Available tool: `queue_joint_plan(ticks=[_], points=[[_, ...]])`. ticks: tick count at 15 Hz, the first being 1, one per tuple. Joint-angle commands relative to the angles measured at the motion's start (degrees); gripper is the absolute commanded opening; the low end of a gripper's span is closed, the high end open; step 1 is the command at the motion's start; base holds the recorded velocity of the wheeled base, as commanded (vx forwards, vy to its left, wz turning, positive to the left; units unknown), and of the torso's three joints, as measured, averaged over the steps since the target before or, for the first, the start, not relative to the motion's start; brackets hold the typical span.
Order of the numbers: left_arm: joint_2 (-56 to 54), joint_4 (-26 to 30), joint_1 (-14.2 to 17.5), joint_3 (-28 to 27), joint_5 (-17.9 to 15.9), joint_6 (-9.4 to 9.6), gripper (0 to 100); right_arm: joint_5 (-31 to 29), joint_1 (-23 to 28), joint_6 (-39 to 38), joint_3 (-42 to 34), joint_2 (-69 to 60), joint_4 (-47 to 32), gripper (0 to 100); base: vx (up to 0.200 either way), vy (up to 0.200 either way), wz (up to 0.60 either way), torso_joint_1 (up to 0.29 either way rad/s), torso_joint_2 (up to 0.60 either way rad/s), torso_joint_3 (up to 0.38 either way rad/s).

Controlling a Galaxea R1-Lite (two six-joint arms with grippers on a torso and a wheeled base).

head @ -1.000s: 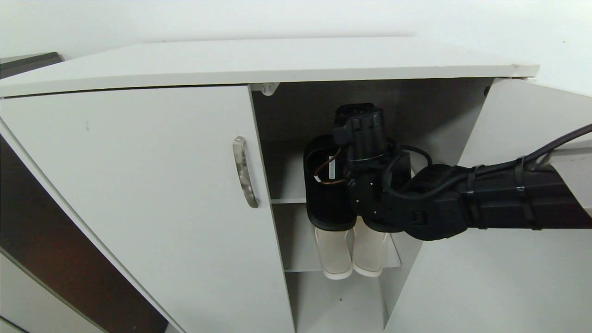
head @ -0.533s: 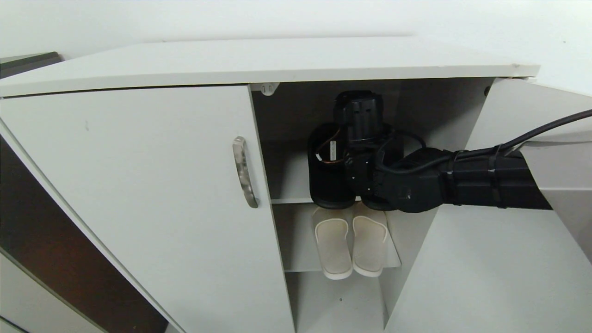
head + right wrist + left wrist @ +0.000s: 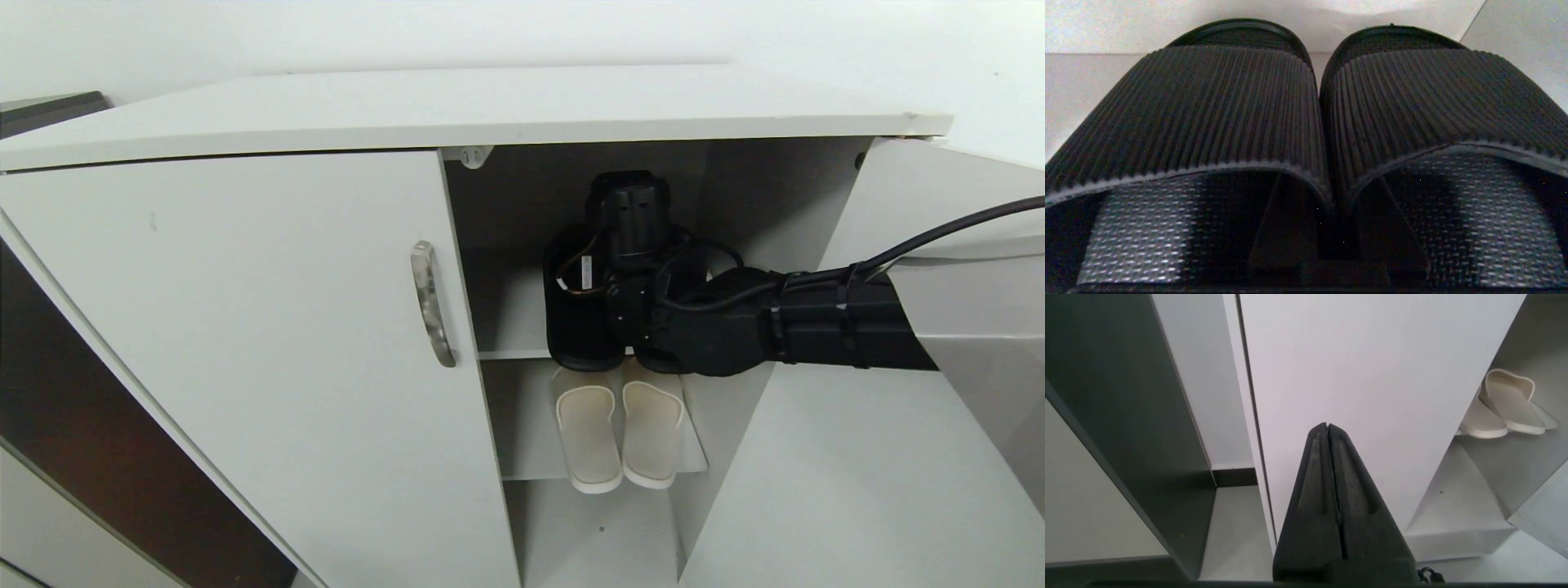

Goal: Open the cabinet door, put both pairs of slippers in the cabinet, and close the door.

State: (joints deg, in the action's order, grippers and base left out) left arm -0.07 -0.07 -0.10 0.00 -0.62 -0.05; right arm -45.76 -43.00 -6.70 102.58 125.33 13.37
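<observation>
The cabinet (image 3: 457,102) is seen with its right door (image 3: 816,490) swung wide open, while the left door (image 3: 245,327) is shut, its metal handle (image 3: 431,304) untouched.

Inside the open half, the right gripper (image 3: 1335,208) is pushed in at the level of the upper shelf (image 3: 510,354), and the black slippers (image 3: 574,327) are clamped in it. In the right wrist view the pair is shown side by side, ribbed straps up. One finger (image 3: 1282,220) is slipped under each strap, so the two inner walls are pinched together between them. From the head view, the heels of the black pair are lined up just at the front edge of that shelf. Whether the soles are set down on the board or held just above it cannot be told.

One level down, the white slippers (image 3: 619,433) are parked side by side on the lower shelf (image 3: 694,461), toes in, heels poking slightly past the front edge.

The left gripper (image 3: 1327,433) is held low in front of the shut left door, apart from it. Its fingers are pressed flat together with nothing between them.
</observation>
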Motion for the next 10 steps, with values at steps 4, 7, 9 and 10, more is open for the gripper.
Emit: queue_joint_plan(ticks=[4, 7, 9, 10], points=[[0.07, -0.01, 0.01, 0.0, 0.01, -0.04, 0, -0.03, -0.07, -0.15, -0.02, 0.62, 0.07, 0, 0.0, 0.0, 0.0, 0.0, 0.0, 0.0], [0.07, -0.01, 0.01, 0.0, 0.01, -0.04, 0, -0.03, 0.02, -0.15, -0.28, 0.62, 0.07, 0, 0.0, 0.0, 0.0, 0.0, 0.0, 0.0], [0.07, -0.01, 0.01, 0.0, 0.01, -0.04, 0, -0.03, -0.07, -0.33, -0.81, 0.44, 0.25, 100, 0.0, 0.0, 0.0, 0.0, 0.0, 0.0], [0.07, -0.01, 0.01, 0.0, 0.01, -0.04, 0, -0.12, -0.42, -0.5, -1.86, -0.26, 0.43, 100, 0.0, 0.0, 0.0, 0.0, 0.0, 0.0]])
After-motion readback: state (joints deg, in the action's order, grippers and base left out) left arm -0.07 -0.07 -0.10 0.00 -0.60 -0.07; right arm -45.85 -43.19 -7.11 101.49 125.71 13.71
